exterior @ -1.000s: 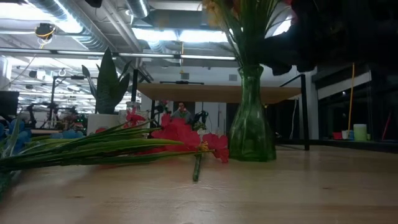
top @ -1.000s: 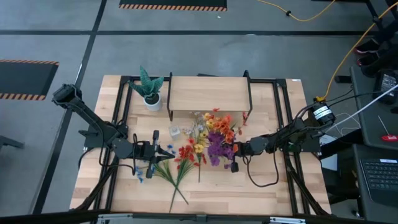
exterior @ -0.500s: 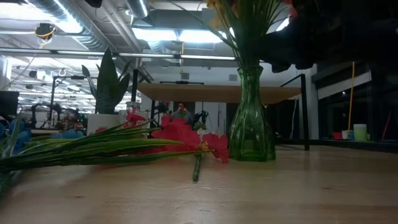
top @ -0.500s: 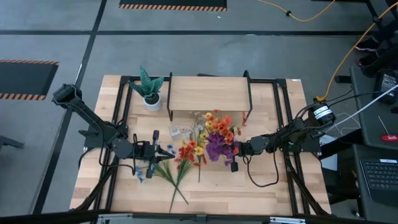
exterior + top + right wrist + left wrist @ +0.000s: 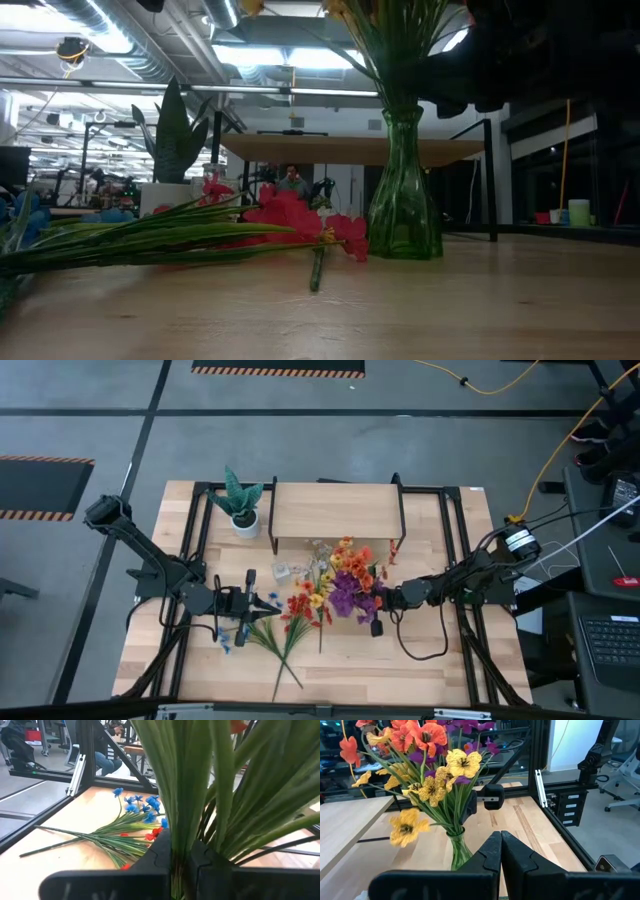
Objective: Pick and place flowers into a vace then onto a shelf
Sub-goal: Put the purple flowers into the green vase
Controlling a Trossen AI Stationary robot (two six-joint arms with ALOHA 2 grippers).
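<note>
A green glass vase point(image 5: 404, 205) stands upright on its base on the table and holds a bunch of flowers point(image 5: 345, 575) with yellow, orange and purple blooms. My right gripper point(image 5: 375, 610) reaches in from the table's right and is shut on the bunch's green stalks above the vase neck. Loose flowers point(image 5: 290, 622) with red and blue blooms lie flat on the table to the left of the vase, also in the low view point(image 5: 200, 232). My left gripper point(image 5: 270, 603) is shut and hovers over these loose stems, pointing at the vase point(image 5: 459, 851). My right gripper pinches the bundled green stalks point(image 5: 186, 827) of the flowers between its two fingers point(image 5: 162, 852), just above the vase neck. It comes in about level from the table's right, across the stalks. The stalks stand upright in the vase, which rests on the table.
The shelf point(image 5: 335, 508) stands at the far middle of the table, right behind the vase. A spiky green plant in a white pot point(image 5: 243, 518) sits at its left. A small clear object point(image 5: 282, 570) lies near the loose flowers. Black frame rails run along both table sides.
The blooms of the bunch in the vase have swayed slightly toward the table's far left, and my right gripper has closed on the stalks. The vase stays on the table.
</note>
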